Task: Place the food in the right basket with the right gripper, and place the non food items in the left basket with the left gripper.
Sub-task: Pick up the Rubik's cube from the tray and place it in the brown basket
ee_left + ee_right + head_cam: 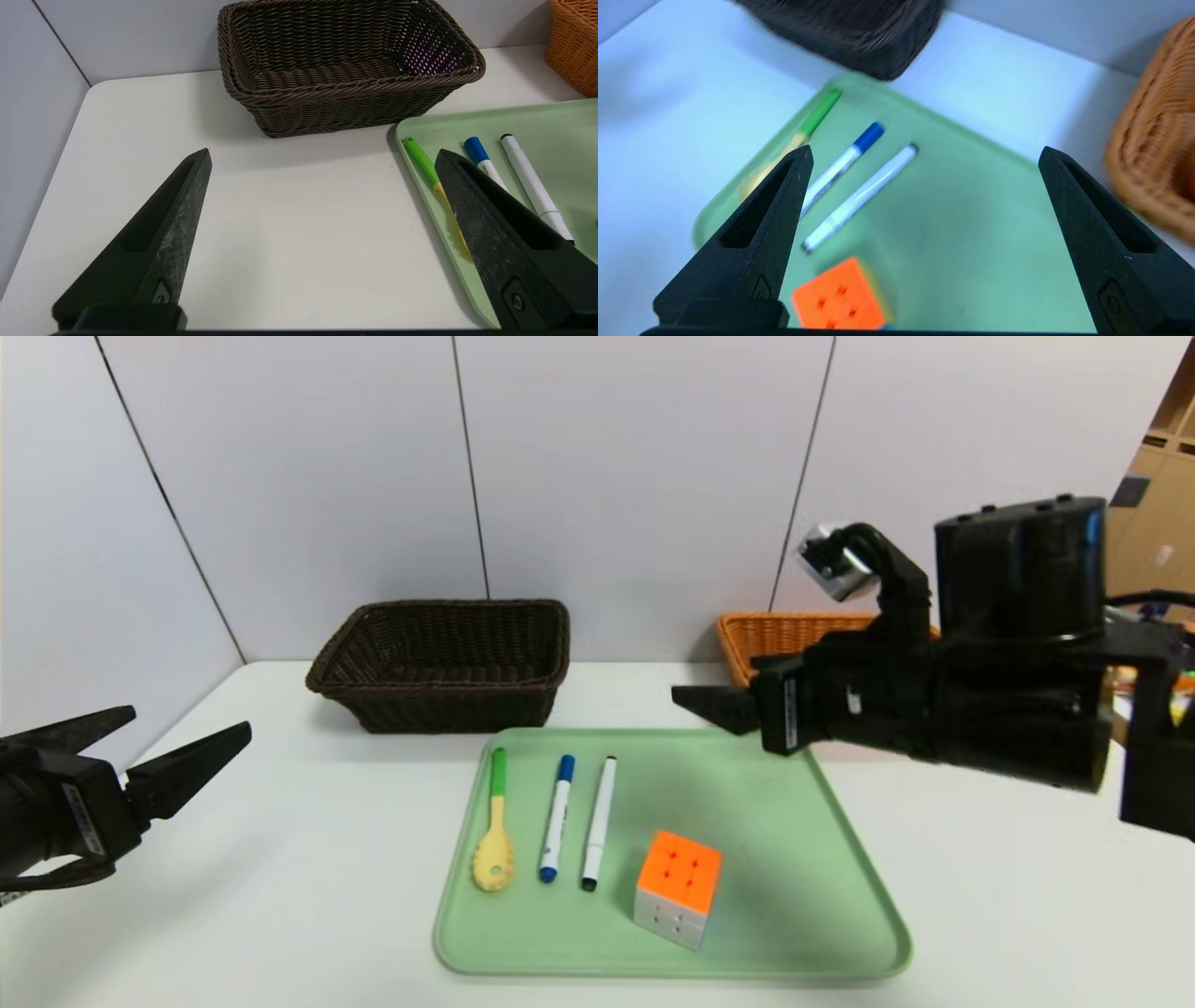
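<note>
A green tray [840, 859] holds a yellow spoon with a green handle [495, 840], a blue-capped marker [557, 817], a white marker [598, 821] and an orange-topped puzzle cube [679, 887]. The dark brown left basket [439, 663] stands behind the tray. The orange right basket [775, 635] is partly hidden by my right arm. A bit of something red is in view in the right basket. My right gripper [695, 702] hovers open and empty over the tray's far right part [927, 150]. My left gripper [187, 723] is open over bare table left of the tray [323, 153].
The white table [280, 859] meets grey wall panels at the back and on the left. In the left wrist view the brown basket [345, 65] looks empty. A wooden shelf [1158, 504] stands at the far right.
</note>
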Robot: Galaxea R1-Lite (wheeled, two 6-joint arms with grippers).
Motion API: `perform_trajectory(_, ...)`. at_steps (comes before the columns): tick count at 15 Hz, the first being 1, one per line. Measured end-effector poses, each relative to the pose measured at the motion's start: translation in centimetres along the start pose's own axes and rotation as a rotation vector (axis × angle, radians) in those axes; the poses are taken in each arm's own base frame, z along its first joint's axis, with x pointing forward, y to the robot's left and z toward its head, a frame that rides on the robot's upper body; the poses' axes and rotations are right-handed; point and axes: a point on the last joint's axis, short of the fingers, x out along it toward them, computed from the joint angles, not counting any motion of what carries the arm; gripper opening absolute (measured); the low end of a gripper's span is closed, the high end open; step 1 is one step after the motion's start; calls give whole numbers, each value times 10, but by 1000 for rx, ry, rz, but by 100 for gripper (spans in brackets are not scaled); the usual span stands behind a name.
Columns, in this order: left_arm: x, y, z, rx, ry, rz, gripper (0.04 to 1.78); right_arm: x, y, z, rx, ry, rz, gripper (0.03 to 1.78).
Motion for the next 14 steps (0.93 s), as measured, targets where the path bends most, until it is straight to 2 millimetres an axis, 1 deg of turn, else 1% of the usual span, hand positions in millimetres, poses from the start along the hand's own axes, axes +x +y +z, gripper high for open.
perform_trajectory(2, 0, 0, -2, 0, 6, 0, 169, -25, 5, -29, -4, 25, 50, 168)
perform_trajectory(4, -1, 0, -5, 2, 14, -2, 169, -47, 7, -64, 4, 71, 115, 168)
perform_trajectory(5, -1, 0, -6, 2, 17, -2, 169, -56, 7, -81, 14, 84, 148, 169)
perform_trajectory(7, -2, -1, -7, 2, 20, -3, 169, -67, 7, -105, 25, 83, 203, 169)
perform_trajectory(8, -2, -1, -8, 2, 22, -2, 169, -68, 8, -112, 25, 71, 230, 169)
perform_trajectory(10, -3, -1, -9, 1, 24, -3, 169, -64, 9, -119, 16, 46, 257, 169)
perform_trajectory(14, -8, -1, -10, 4, 11, -1, 169, -36, 10, -132, -31, -10, 282, 169)
